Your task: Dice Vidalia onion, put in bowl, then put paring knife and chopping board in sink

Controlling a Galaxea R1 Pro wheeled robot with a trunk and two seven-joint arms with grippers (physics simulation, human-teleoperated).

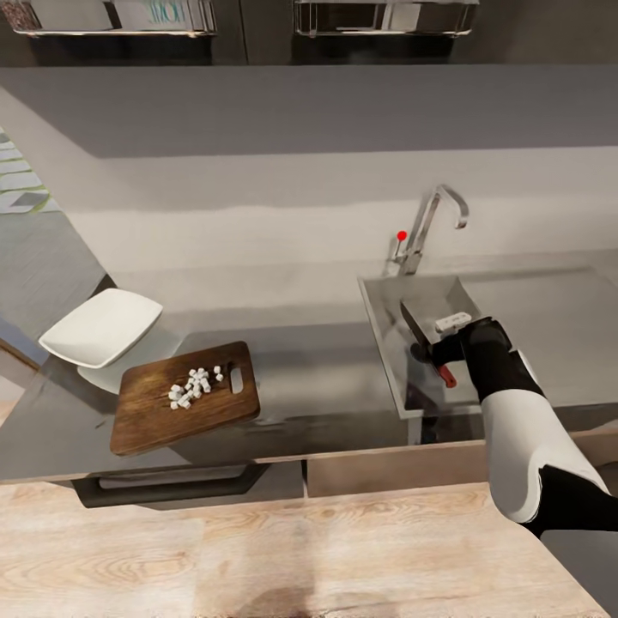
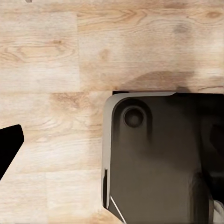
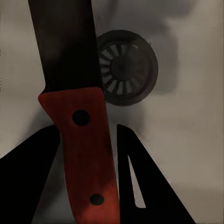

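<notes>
My right gripper is shut on the red-brown handle of the paring knife, holding it over the sink. In the right wrist view the knife sits between the two black fingers, its dark blade pointing past the round drain. The chopping board lies on the countertop to the left, with several white diced onion cubes on it. The white bowl stands tilted just behind the board's left end. One black finger of my left gripper shows far out to the side, over the wood floor.
The chrome tap with its red knob rises behind the sink. A drainboard extends right of the basin. The dark robot base lies under the left wrist camera. A pale wood surface spans the foreground.
</notes>
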